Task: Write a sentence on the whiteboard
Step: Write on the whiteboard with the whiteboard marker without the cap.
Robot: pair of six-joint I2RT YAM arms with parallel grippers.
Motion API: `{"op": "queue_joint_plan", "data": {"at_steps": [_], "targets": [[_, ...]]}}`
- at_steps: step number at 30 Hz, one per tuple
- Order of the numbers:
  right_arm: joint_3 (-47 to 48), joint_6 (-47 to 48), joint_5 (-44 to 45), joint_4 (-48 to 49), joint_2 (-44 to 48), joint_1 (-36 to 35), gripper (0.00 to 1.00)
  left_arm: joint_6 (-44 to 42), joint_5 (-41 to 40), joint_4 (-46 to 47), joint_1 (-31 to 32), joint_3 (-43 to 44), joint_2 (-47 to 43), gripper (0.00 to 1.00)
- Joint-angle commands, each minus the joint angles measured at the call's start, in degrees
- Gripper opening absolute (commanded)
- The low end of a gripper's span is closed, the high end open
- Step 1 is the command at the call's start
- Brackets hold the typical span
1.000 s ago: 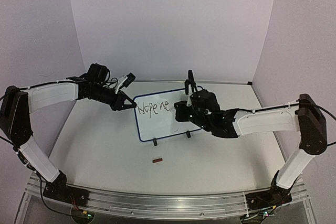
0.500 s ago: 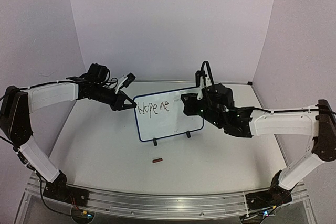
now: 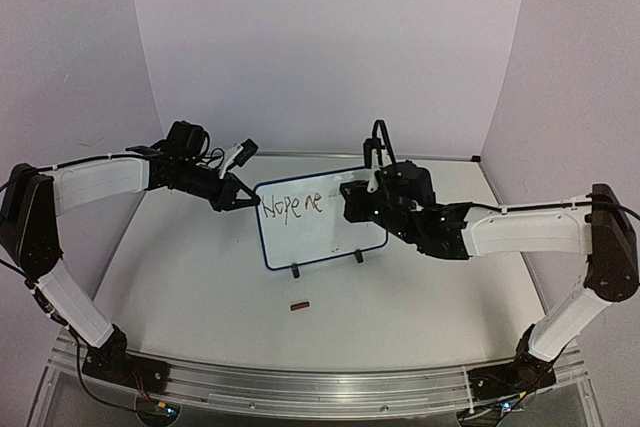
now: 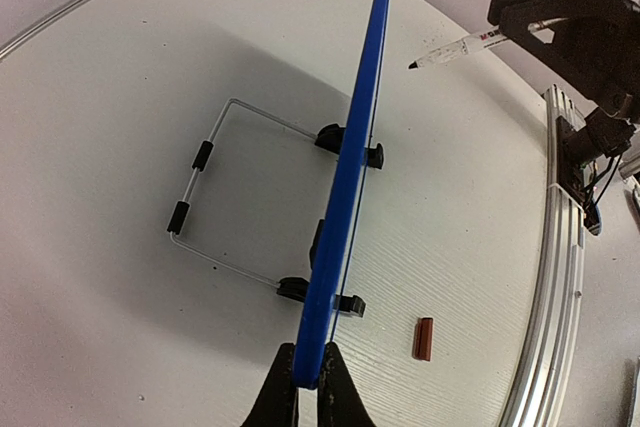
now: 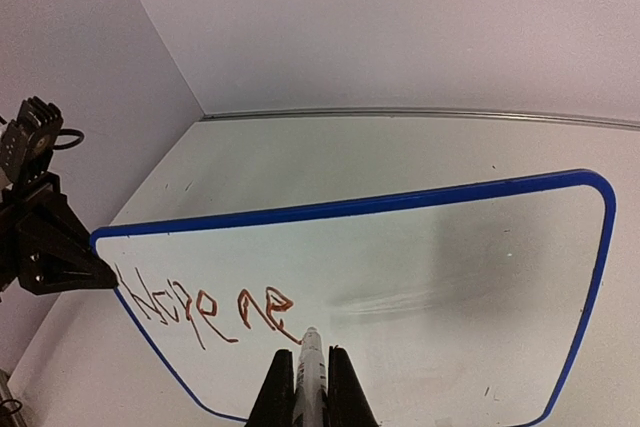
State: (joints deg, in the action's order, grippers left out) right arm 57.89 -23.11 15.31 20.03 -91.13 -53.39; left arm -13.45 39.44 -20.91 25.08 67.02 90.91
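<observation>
The whiteboard (image 3: 330, 242) stands in the middle of the tabletop (image 3: 200, 287), propped on a wire stand (image 4: 215, 187). The left pincer (image 3: 245, 202) is clamped shut on the board's left edge, bracing it. The right pincer (image 5: 312, 382) is closed tight on a marker (image 5: 310, 352), whose tip sits just right of the last letter. From the left wrist view the tip seems slightly off the surface. The sentence (image 5: 200, 307) so far reads "Nope ne", along the top left of the board.

The step in hand is probably the next letter of the second word. To do it well, the right arm should bring the tip on gently and press only lightly, so the board does not rock on its stand. Strokes should stay small and level with the letters already there, with room kept on the right. The left hold should remain firm.

Counted: one whiteboard, one marker, one wire stand, two black feet (image 3: 295, 270), two arms, and one small brown piece (image 3: 299, 305) lying on the near tabletop
</observation>
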Motion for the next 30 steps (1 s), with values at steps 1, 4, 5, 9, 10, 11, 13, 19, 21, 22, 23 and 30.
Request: {"op": "queue_joint_plan", "data": {"at_steps": [1, 4, 5, 9, 10, 11, 13, 19, 21, 22, 23, 30], "targets": [[3.8, 1.2, -0.4, 2.2, -1.7, 0.1, 0.00, -2.1, -3.9, -0.1, 0.2, -0.1, 0.6, 0.00], [4.8, 1.2, -0.3, 2.2, -2.8, 0.2, 0.00, -2.1, -3.9, -0.1, 0.2, -0.1, 0.6, 0.00], [5.1, 1.2, -0.3, 2.2, -3.1, 0.2, 0.00, -2.1, -3.9, -0.1, 0.2, -0.1, 0.6, 0.00], [5.6, 0.7, -0.5, 2.2, -4.2, 0.4, 0.00, -2.1, -3.9, -0.2, 0.2, -0.1, 0.6, 0.00], [5.5, 0.6, -0.4, 2.2, -4.4, 0.4, 0.00, -2.1, -3.9, -0.2, 0.2, -0.1, 0.6, 0.00], [5.5, 0.5, -0.3, 2.1, -4.5, 0.4, 0.00, -2.1, -3.9, -0.2, 0.2, -0.1, 0.6, 0.00], [5.5, 0.4, 0.0, 2.1, -4.7, 0.5, 0.00, -2.1, -3.9, -0.2, 0.3, -0.1, 0.7, 0.00], [5.9, 0.5, 0.4, 1.7, -5.7, 0.8, 0.00, -2.2, -3.9, -0.2, 0.3, -0.1, 0.6, 0.00], [6.0, 0.5, 0.4, 1.4, -6.1, 0.8, 0.00, -2.2, -3.9, -0.2, 0.3, -0.1, 0.6, 0.00], [5.9, 0.5, 0.4, 1.4, -6.2, 0.9, 0.00, -2.2, -3.9, -0.2, 0.3, -0.1, 0.6, 0.00], [5.9, 0.5, 0.5, 1.3, -6.3, 1.0, 0.00, -2.2, -3.9, -0.2, 0.4, -0.1, 0.6, 0.00], [4.8, -0.5, 0.6, 0.4, -6.2, 1.0, 0.00, -2.3, -4.0, -0.2, 0.4, -0.1, 0.6, 0.00]]}}
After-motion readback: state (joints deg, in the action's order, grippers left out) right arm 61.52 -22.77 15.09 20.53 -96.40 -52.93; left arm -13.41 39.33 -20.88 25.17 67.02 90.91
